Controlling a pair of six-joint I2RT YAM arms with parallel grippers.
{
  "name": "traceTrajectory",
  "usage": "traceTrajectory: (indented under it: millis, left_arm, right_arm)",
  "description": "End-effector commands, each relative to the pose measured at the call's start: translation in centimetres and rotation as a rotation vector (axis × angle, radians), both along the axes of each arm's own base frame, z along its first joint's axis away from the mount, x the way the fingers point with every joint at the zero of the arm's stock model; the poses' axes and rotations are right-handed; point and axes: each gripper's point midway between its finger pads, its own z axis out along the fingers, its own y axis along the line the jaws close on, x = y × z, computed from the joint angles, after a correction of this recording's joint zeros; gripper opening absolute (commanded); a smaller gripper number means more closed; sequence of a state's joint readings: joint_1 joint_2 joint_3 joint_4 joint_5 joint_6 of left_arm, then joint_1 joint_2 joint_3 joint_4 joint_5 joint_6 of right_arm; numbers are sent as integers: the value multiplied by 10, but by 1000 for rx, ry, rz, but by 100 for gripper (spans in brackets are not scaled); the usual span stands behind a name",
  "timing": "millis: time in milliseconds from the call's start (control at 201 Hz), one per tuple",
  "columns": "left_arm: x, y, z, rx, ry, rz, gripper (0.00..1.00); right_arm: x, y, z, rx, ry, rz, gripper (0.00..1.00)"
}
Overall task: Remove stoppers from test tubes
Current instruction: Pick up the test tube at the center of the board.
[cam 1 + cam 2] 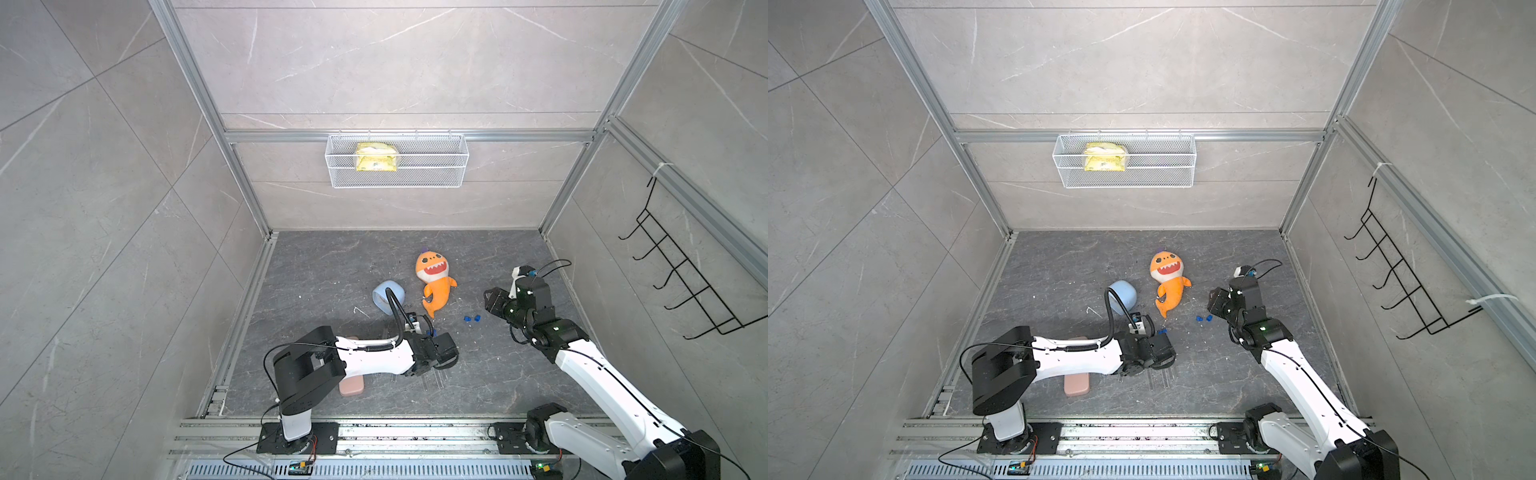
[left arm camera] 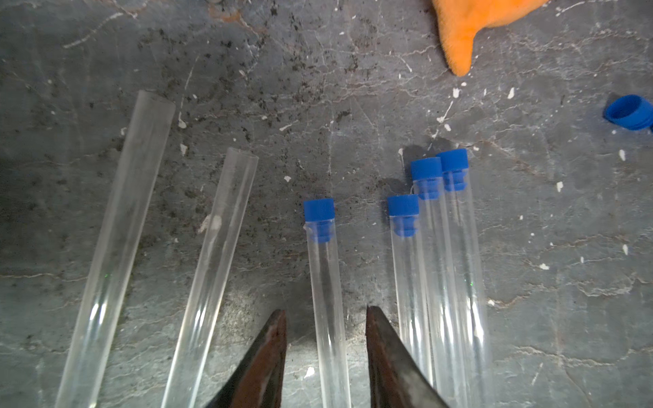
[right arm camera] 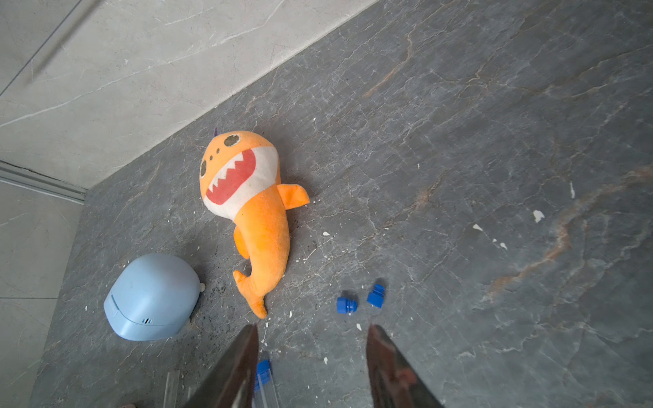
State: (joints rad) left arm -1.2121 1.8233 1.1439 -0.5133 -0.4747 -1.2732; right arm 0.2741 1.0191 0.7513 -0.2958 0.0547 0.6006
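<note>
Six clear test tubes (image 2: 325, 300) lie flat, roughly parallel: two open, four plugged by blue stoppers (image 2: 319, 210); two loose stoppers (image 3: 346, 305) nearby.

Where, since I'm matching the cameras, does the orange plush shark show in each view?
Both top views: the orange plush shark lies mid-floor, just right of the pale blue cup.
Left wrist: only its tail tip, at the frame's edge.
Right wrist: whole body, near the cup.
Shared landmark: loose stoppers on the floor by its tail.
</note>
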Motion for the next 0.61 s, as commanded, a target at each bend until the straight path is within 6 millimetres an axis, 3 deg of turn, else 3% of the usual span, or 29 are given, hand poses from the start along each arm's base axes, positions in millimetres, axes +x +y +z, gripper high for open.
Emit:
traceTrajectory:
  millis: [0,219,602]
  left_arm:
    - [-1,-5,-6,-29,30,32,40]
    - [-1,3,-16,-15,52,51,39]
    - [-4,6,-27,41,99,19,27]
  right_arm:
    - [-2,1,1,-5,1,14,52]
    - [-2,1,-4,-5,10,15,52]
    - [0,3,-6,7,14,16,52]
